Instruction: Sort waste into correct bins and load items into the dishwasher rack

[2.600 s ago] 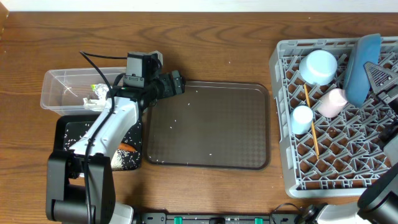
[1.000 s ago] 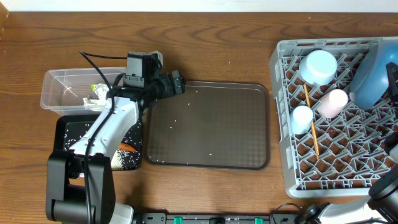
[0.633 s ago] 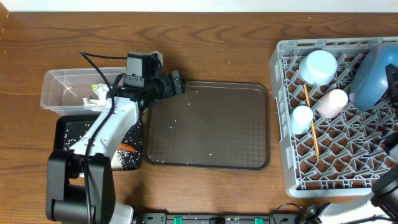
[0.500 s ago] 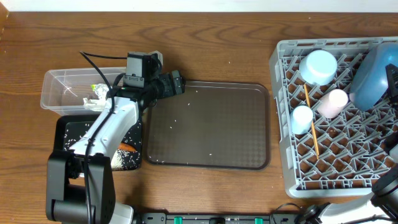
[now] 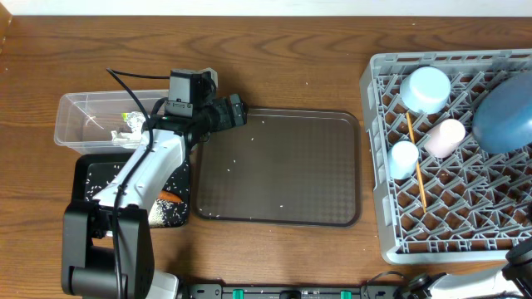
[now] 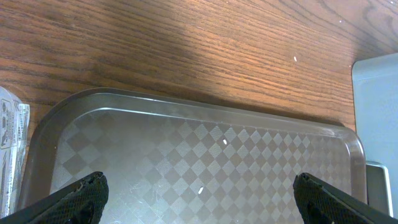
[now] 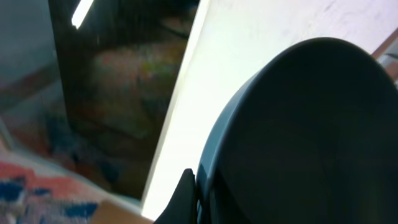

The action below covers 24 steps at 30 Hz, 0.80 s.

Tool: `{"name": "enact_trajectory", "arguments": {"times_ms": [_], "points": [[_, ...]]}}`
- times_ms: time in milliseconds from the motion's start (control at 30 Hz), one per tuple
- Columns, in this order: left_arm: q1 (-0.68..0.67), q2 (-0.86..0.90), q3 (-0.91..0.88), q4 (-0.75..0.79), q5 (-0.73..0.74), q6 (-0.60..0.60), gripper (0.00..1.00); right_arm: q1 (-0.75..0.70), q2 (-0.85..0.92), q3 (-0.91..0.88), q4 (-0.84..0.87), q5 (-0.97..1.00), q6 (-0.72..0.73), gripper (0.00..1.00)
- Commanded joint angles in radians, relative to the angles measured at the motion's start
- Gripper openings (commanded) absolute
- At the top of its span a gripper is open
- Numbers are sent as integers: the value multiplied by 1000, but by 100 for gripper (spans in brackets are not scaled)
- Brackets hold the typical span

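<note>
The left gripper (image 6: 208,202) hangs over the far left corner of the dark brown serving tray (image 6: 186,168). Its two black fingertips (image 6: 87,196) are spread wide with nothing between them. A few loose rice grains (image 6: 225,142) lie scattered on the tray's patterned floor.

Left of that tray, under the left arm, the clear tub (image 5: 73,112) sits on the far side. It holds crumpled silver foil (image 5: 125,134) and a yellow wrapper (image 5: 130,117). The black tray (image 5: 87,170) sits on the near side with more rice and the orange carrot (image 5: 170,197).

Of the right gripper (image 7: 188,199), only two dark fingertips show at the bottom of the right wrist view, one on each side of the plate's rim. It is closed on the plate's rim.

The dark blue plate (image 5: 505,123) is at the far right of the grey dishwasher rack (image 5: 374,178), tilted rather than flat, with its long axis running left to right. Left of it, the pinkish-white cup (image 5: 445,137) lies on its side along a diagonal. The pale blue bowl (image 5: 426,88) is farther back, and the light blue cup (image 5: 404,156) is nearer. A wooden chopstick (image 5: 417,170) lies on the lattice, running far to near and angled slightly right.
</note>
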Motion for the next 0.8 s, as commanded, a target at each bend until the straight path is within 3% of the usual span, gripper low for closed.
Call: {"name": "enact_trajectory", "arguments": {"times_ms": [0,67,167,300,367,400,467,500,767], "points": [[-2,-2,-5,1,-10,-2,98,-64,54,-98,34,13,-50,1],[-2,-2,-5,1,-10,-2,98,-88,54,-132,34,36,-50,1],[-2,-2,-5,1,-10,-2,98,-122,54,-149,34,34,-48,29],[-2,-2,-5,1,-10,-2,98,-148,54,-148,35,24,-4,28],[-2,-2,-5,1,-10,-2,98,-157,54,-148,35,8,-4,50],[-2,-2,-5,1,-10,-2,98,-159,54,-148,35,3,4,74],[-2,-2,-5,1,-10,-2,98,-159,54,-148,35,-1,34,94],[-2,-2,-5,1,-10,-2,98,-159,53,-148,35,-3,50,99],[-2,-2,-5,1,-10,-2,98,-138,-28,-128,35,-29,89,99]]}}
